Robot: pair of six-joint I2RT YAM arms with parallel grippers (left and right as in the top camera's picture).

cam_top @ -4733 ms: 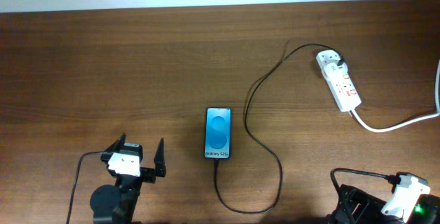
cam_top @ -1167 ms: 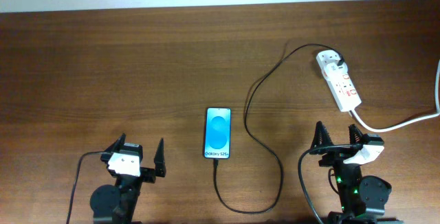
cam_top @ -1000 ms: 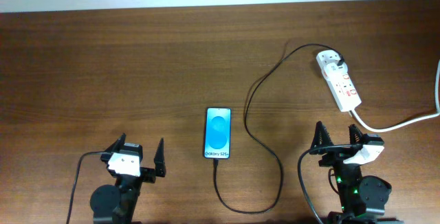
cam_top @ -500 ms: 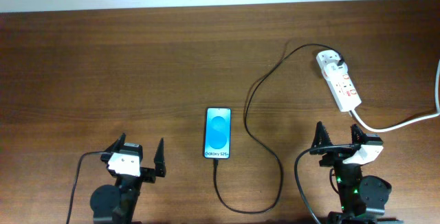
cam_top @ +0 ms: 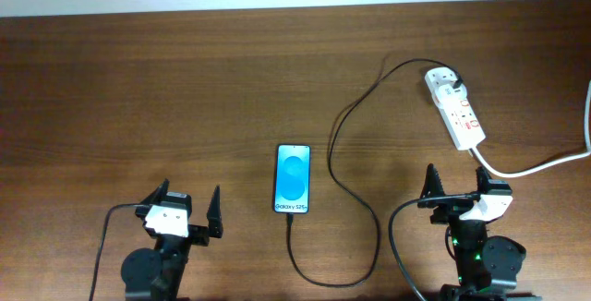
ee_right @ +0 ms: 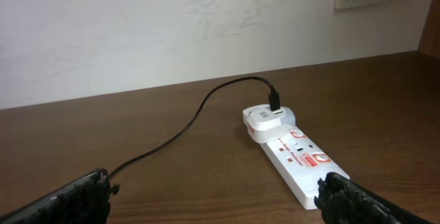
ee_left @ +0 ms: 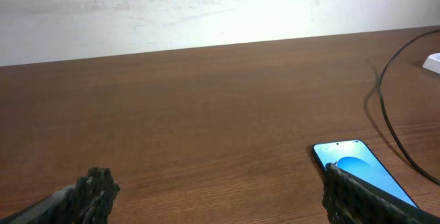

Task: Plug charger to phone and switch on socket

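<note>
Phone (cam_top: 293,178) long axis front-back, charger (cam_top: 331,153) end toward robot, prob. plugged; L claw (cam_top: 191,195), R claw (cam_top: 455,179) apart.

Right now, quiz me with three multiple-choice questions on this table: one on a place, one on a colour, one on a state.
1. Where is the power strip relative to the phone?
A. To its right and farther back
B. To its left
C. Stacked on it

2. What colour is the phone's screen?
A. Red
B. Blue
C. Green

3. How do the left tool and right tool stand?
A. Both shut
B. Left shut on the cable
C. Both open, empty

Answers:
1 A, the overhead view shows the power strip at upper right.
2 B, the screen shines blue.
3 C, each tool's fingers are spread with nothing between them.
</note>
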